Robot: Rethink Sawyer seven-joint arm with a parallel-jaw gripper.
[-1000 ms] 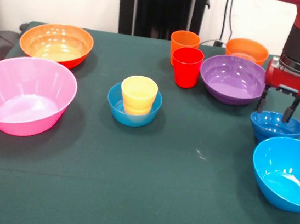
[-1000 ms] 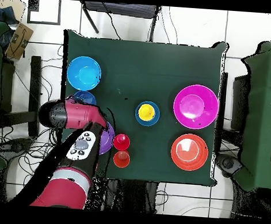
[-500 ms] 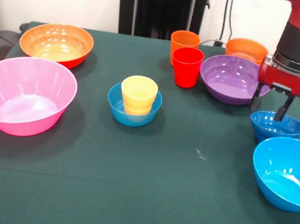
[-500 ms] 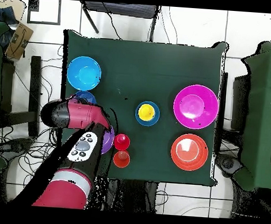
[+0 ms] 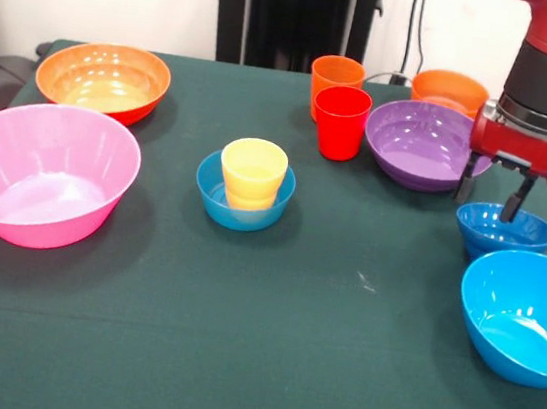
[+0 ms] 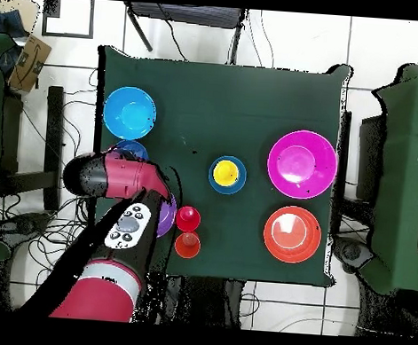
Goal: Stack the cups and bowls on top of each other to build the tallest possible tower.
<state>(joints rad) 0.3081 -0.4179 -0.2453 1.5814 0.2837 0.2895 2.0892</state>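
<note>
Pincer hanging empty, its fingers apart, over the small blue bowl.
Purple bowl sits just beside it; bright blue bowl lies nearer the camera; yellow cup stands inside another blue bowl, well apart.

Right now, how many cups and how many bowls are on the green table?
Cups: 3, namely yellow, orange and red.
Bowls: 7, namely large pink, large orange, purple, bright blue, small orange, a small blue one holding the yellow cup, and a small blue one below the end effector.
Total: 10.
</note>
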